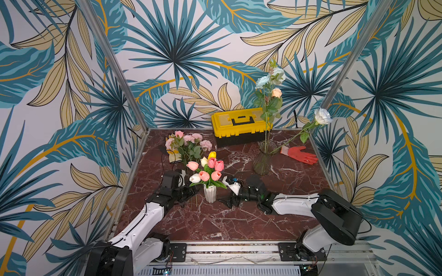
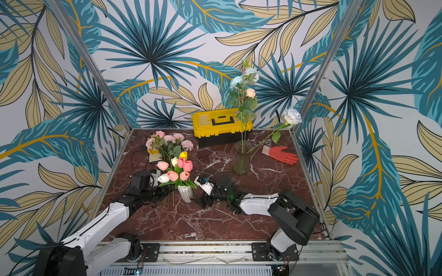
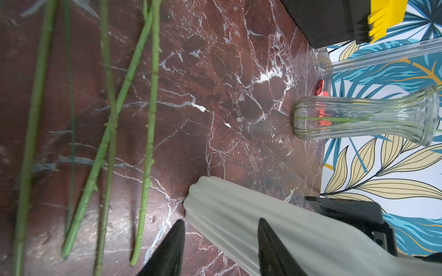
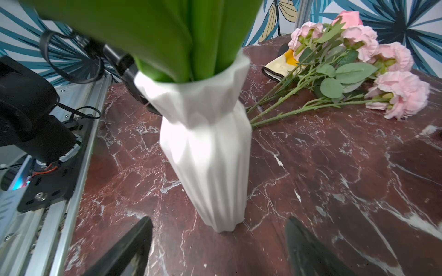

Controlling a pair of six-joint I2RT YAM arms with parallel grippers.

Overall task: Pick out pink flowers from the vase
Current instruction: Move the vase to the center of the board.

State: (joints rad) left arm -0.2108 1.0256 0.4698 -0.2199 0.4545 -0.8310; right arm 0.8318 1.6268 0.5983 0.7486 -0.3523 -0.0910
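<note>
A: What stands on the surface [image 1: 215, 224] in both top views?
B: A white vase [image 1: 210, 194], upright, holding pink tulips [image 1: 219, 165] together with white and yellow ones. The left hand [image 1: 194, 191] lies low just left of the white vase, the right hand [image 1: 224, 203] low just right of it. A bunch of pale pink flowers [image 1: 205, 145] lies flat behind the white vase, to its left, across a yellow-and-white glove [image 1: 174, 156].
A: And farther from the white vase?
B: Behind it to the right stands a glass vase [image 1: 262, 160] with pale blue, peach and white blooms. A yellow toolbox [image 1: 239, 124] sits well behind the white vase, and a red glove [image 1: 300, 154] lies far to its right.
A: What does the left wrist view add?
B: The left hand's fingers [image 3: 275, 248] stand apart with nothing clamped between them. One tip sits by the white vase's base. The other crosses in front of its body, and whether it touches cannot be told. Bare green stems [image 3: 151, 119] lie on the surface beside the white vase.
A: The right wrist view?
B: The right hand's fingers [image 4: 134, 243] are spread wide and empty, short of the white vase's base. Green leaves [image 4: 167, 35] fill its mouth, and the pale pink flowers lie beyond it.
</note>
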